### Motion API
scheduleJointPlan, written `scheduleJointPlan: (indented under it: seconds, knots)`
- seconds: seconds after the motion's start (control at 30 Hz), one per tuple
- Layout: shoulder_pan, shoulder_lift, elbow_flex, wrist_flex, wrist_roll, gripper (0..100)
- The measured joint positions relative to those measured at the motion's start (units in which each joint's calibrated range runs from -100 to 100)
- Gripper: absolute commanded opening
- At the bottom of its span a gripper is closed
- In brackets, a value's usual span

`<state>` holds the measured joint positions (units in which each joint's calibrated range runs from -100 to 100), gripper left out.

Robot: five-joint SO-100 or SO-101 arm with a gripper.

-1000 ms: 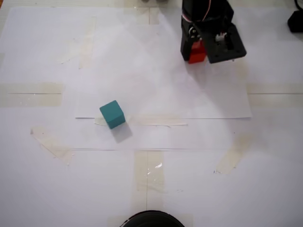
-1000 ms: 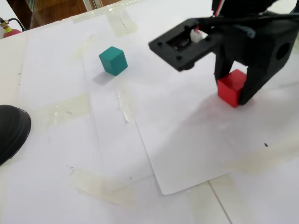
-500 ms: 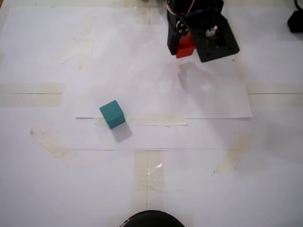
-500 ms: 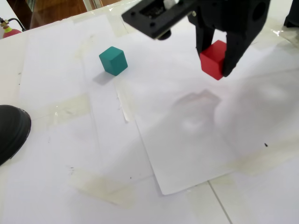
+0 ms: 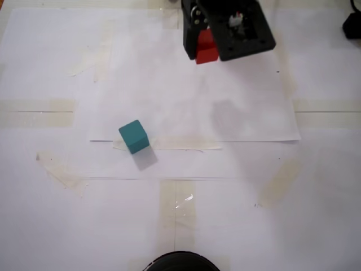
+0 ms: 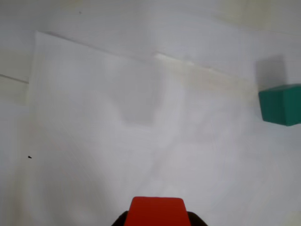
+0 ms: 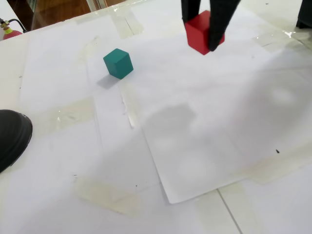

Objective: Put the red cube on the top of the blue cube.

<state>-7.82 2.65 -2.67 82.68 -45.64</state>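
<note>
The red cube (image 5: 206, 47) (image 7: 200, 33) (image 6: 156, 212) hangs well above the table, clamped between the black fingers of my gripper (image 5: 204, 45) (image 7: 202, 35), which is shut on it. Its shadow falls on the white paper below. In the wrist view the red cube fills the bottom centre. The blue cube (image 5: 134, 136) (image 7: 118, 63) (image 6: 281, 104), teal in colour, sits alone on the paper, far from the gripper: lower left of it in a fixed view, at the right edge in the wrist view.
White paper sheets (image 5: 192, 96) taped down cover the table. A dark round object (image 7: 12, 136) (image 5: 179, 262) lies at the table edge. A small black thing (image 5: 353, 23) sits at the top right.
The gripper has lifted the red cube off the paper and carried it up and toward the blue cube's side. The blue cube has not moved.
</note>
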Motion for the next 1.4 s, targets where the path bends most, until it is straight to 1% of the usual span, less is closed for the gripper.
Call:
scheduleJointPlan:
  seconds: [0.33,0.57,1.4]
  knots:
    - [4.02,8.76,-20.15,8.87,2.98,10]
    - [6.07,14.58,-29.10,10.74,4.88,10]
    - [10.45,25.34,-39.31,10.09,9.82,10]
